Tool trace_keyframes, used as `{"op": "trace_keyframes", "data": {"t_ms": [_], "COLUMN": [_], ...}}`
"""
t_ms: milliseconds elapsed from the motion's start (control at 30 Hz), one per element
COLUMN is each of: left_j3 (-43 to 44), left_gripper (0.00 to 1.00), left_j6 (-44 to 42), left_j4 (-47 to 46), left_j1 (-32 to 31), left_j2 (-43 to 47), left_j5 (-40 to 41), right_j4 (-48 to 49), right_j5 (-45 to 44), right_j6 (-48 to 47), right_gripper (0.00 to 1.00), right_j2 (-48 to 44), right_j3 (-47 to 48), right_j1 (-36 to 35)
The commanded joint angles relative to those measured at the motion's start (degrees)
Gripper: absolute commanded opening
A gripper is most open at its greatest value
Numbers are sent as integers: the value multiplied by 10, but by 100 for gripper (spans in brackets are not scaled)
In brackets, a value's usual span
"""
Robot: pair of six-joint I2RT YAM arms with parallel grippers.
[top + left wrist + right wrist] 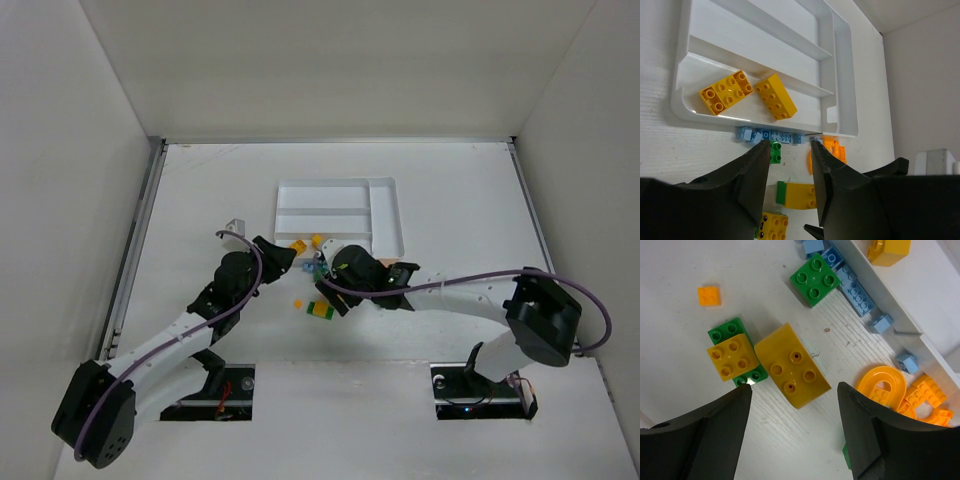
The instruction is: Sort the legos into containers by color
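The white tray (760, 122) holds two yellow legos (726, 92) in its nearest section, the other sections showing bare. Light blue legos (775, 136) lie along its near wall, with a green one (775, 152) and orange arch pieces (834, 149) beside them. My left gripper (789, 149) hovers open over this cluster, holding nothing. My right gripper (795, 390) is wide open just above the table, and a yellow lego (792, 365) lies loose ahead of its fingertips. A yellow lego on a green one (734, 357) sits to its left.
A small orange plate (708, 295), a green lego (816, 279) and the tray's wall (900, 305) lie beyond the right gripper. Both grippers (290, 262) (333, 295) crowd the pile just in front of the tray (385, 215). White walls enclose the table.
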State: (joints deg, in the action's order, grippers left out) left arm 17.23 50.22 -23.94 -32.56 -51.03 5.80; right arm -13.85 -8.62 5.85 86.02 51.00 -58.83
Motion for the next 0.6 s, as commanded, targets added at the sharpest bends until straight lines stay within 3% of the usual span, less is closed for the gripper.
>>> {"op": "trace_keyframes", "data": {"t_ms": [0, 100, 333, 567], "left_j3": [-14, -20, -29, -16], "left_gripper": [36, 36, 36, 42], "left_j6": [3, 8, 11, 15], "left_j4": [-12, -11, -5, 0], "left_j1": [11, 18, 37, 40], "left_j2": [14, 21, 42, 47], "left_j5": [-34, -36, -51, -55], "right_j4": [1, 0, 5, 30], "right_j5": [-10, -6, 14, 3], "right_j6": [-29, -36, -24, 6], "right_gripper": [74, 72, 52, 30], "right_j2": [27, 49, 64, -1], "right_j3": [44, 59, 61, 24], "right_j1": [4, 7, 24, 49]}}
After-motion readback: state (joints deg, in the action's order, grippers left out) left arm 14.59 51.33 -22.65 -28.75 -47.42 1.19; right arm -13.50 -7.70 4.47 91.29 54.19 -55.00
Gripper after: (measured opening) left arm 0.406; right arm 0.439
